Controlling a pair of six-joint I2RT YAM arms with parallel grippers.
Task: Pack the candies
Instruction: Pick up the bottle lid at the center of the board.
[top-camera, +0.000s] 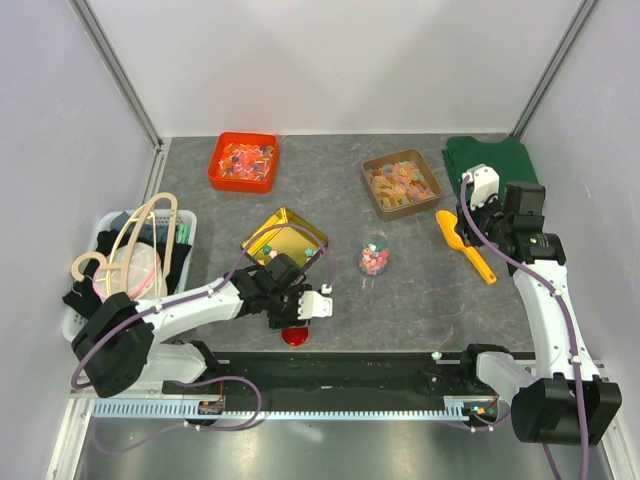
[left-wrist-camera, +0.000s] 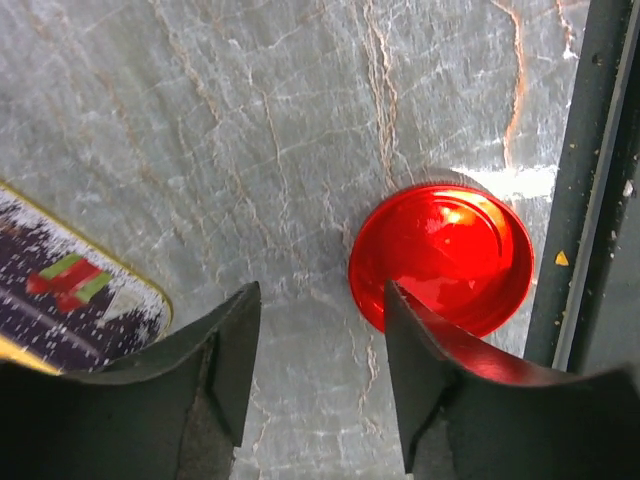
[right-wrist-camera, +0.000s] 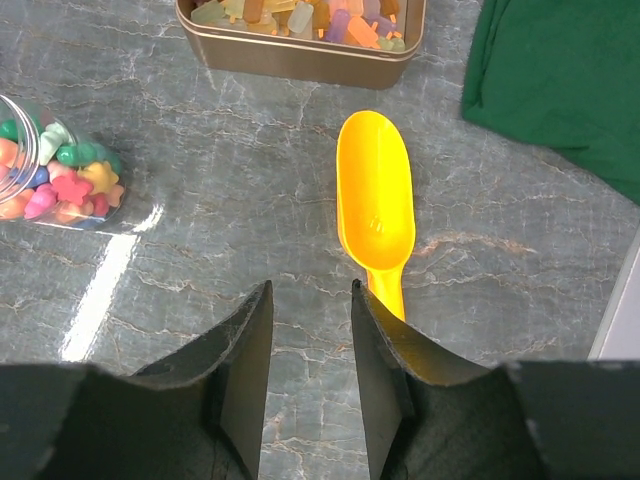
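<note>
The candies (top-camera: 374, 260), small chunky sweets in mixed colours, fill a clear jar (right-wrist-camera: 40, 215) in the middle of the table; the same candies (right-wrist-camera: 60, 180) show at the left of the right wrist view. A red round lid (left-wrist-camera: 450, 250) lies flat near the front edge, where the top view also shows the lid (top-camera: 294, 337). My left gripper (left-wrist-camera: 320, 300) hangs open just left of it with the lid's left rim between its fingers. From above, the left gripper (top-camera: 302, 312) sits just behind the lid. My right gripper (right-wrist-camera: 310, 290) is open and empty over the handle end of a yellow scoop (right-wrist-camera: 376, 200).
An orange-red tray (top-camera: 216, 172) of wrapped sweets and a brown tray (top-camera: 372, 196) of gummies stand at the back. A yellow tin (top-camera: 284, 238) lies behind the left gripper. A green cloth (top-camera: 490, 160) is back right, a white basket (top-camera: 72, 318) with hangers at left. A black rail (left-wrist-camera: 590, 200) borders the lid.
</note>
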